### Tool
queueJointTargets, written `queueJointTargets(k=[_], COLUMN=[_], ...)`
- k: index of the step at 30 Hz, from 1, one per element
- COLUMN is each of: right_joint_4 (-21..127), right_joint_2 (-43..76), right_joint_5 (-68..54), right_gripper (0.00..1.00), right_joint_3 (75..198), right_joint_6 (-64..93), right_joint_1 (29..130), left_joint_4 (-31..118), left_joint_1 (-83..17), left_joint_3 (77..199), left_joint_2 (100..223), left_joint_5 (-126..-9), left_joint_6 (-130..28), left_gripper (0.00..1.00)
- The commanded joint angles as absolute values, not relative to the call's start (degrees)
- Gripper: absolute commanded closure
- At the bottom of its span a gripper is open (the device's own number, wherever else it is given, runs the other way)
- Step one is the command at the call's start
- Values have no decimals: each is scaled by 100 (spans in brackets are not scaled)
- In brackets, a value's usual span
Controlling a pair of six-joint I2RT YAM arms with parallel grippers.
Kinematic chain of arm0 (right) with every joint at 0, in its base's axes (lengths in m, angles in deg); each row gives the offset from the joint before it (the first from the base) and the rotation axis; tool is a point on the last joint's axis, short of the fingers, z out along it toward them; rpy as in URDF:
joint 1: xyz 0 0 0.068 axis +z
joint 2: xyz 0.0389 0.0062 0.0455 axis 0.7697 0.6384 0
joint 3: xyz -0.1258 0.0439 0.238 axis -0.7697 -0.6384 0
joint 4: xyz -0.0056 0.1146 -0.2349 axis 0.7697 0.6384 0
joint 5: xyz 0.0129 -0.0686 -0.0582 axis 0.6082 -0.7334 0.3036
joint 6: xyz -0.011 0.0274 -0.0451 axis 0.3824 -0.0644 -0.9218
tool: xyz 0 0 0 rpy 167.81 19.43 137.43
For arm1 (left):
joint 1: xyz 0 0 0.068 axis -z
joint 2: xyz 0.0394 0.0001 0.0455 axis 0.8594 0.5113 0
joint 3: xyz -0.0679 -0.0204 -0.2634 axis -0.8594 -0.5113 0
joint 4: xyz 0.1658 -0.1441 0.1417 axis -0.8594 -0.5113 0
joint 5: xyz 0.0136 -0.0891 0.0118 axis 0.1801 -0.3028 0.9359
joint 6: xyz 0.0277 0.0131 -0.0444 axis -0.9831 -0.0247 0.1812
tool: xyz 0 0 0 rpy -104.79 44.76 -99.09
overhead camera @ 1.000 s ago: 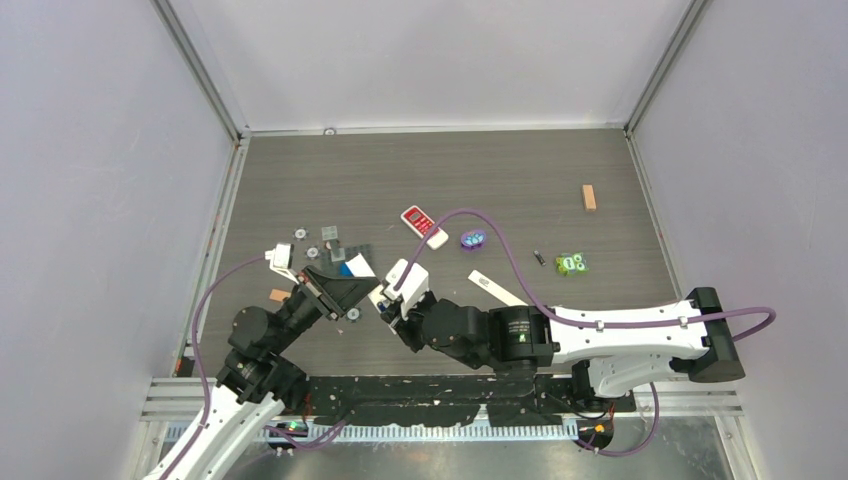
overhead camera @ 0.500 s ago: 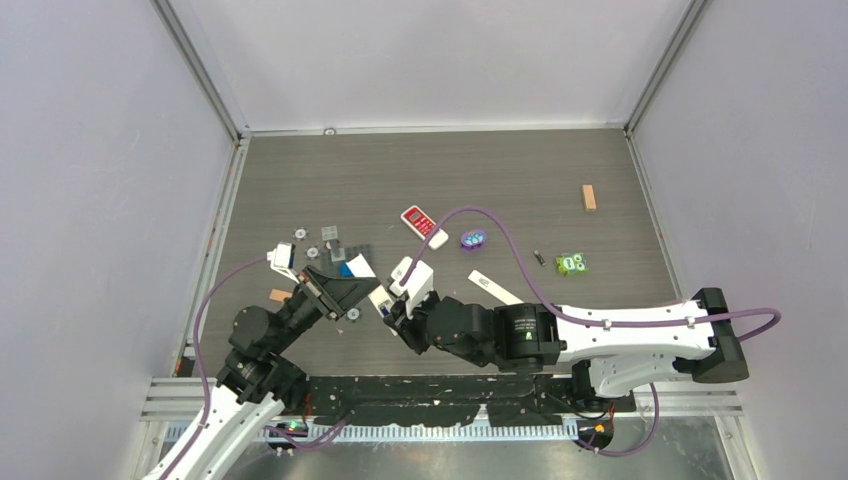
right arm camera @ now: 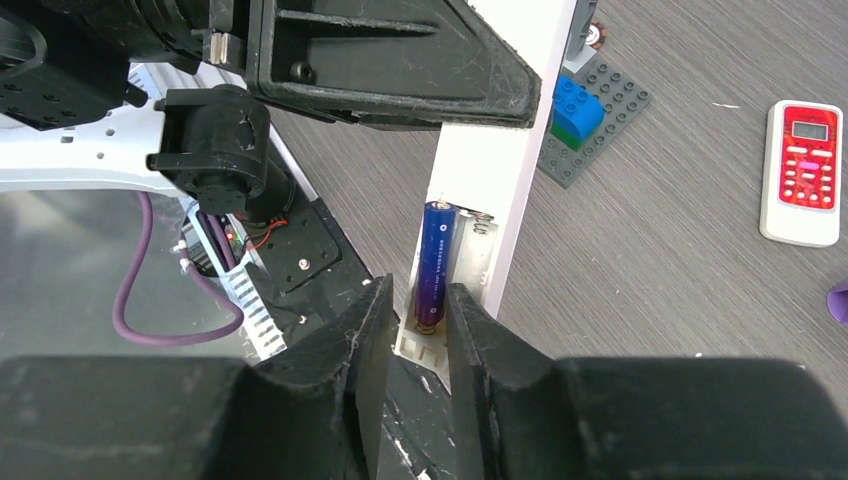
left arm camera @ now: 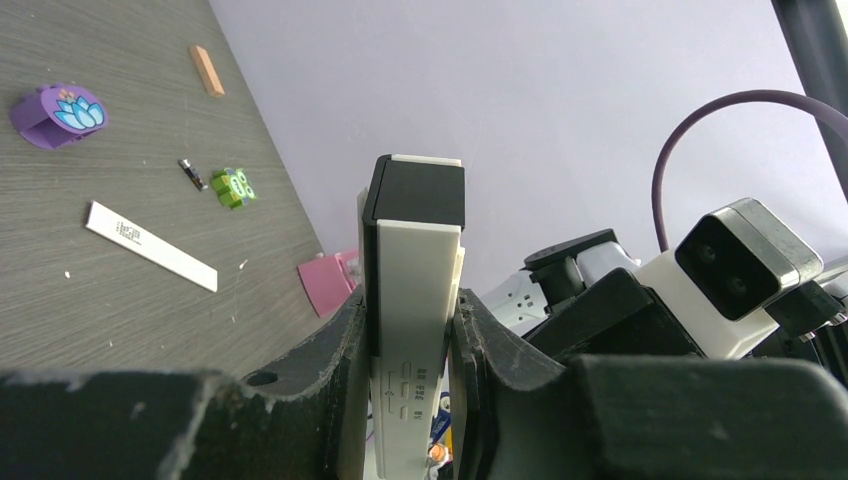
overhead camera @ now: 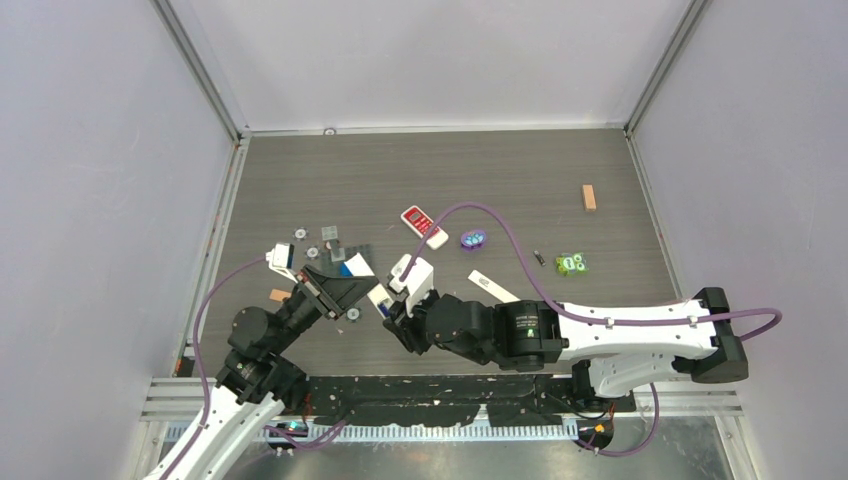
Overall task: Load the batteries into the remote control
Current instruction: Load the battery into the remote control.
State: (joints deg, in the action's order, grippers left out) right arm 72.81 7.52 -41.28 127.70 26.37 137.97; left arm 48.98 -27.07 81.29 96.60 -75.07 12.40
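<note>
The left gripper (left arm camera: 412,320) was clamped on the remote (left arm camera: 415,260), its black fingers pressing both long sides of the white bar. The bar's glossy black end pointed up and away from the wrist. That arm rose from the near-left corner with its wrist tilted, holding the remote clear of the desk (overhead camera: 450,170).

The right gripper (right arm camera: 420,300) met the remote at its open back. Its jaws stood narrowly parted on either side of the lower end of a battery (right arm camera: 437,260); whether they pinched it I could not tell. This slim, shiny blue cylinder lay lengthwise in the compartment, and metal spring coils (right arm camera: 478,225) showed in the slot beside it. The right arm stretched leftward along the near edge, a white link leading to black joints, with a purple cable looping over it.

Beyond the remote, on the grey wood-grain surface, sat a studded grey plate (right arm camera: 610,95) carrying a blue brick (right arm camera: 572,115). Farther off lay a wider white handset with a red face (right arm camera: 800,170) and a flat white strip (left arm camera: 150,245).
</note>
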Motion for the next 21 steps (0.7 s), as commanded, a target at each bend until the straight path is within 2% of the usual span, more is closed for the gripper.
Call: queueJointTargets(k=[1, 3, 11, 18, 20, 21], right_joint_4=[7333, 7349, 7436, 7716, 7591, 7302], right_joint_2=[700, 612, -55, -250, -255, -265], right_joint_5=[-4293, -4307, -4037, -3411, -3206, -3101], right_gripper=[67, 64, 37, 26, 19, 12], right_joint_3=[13064, 13069, 12998, 13008, 12894, 12836], right_joint_6=[2764, 2826, 3378, 4416, 4728, 4812], right_joint_1=[13778, 13778, 13695, 13205, 13032, 12974], left_joint_4=[5255, 5231, 5098, 5058, 5064, 5059], left_joint_1=[-2708, -2703, -2703, -2700, -2704, -2707], left_joint_3=[8323, 8325, 8342, 8331, 8354, 8364], left_joint_2=[9585, 9577, 9533, 9467, 9469, 9477], left_joint_5=[-7477, -7464, -7477, -7491, -7535, -7566], left_joint_6=[1285, 1262, 1104, 955, 860, 803], left_gripper=[99, 99, 99, 99, 99, 99])
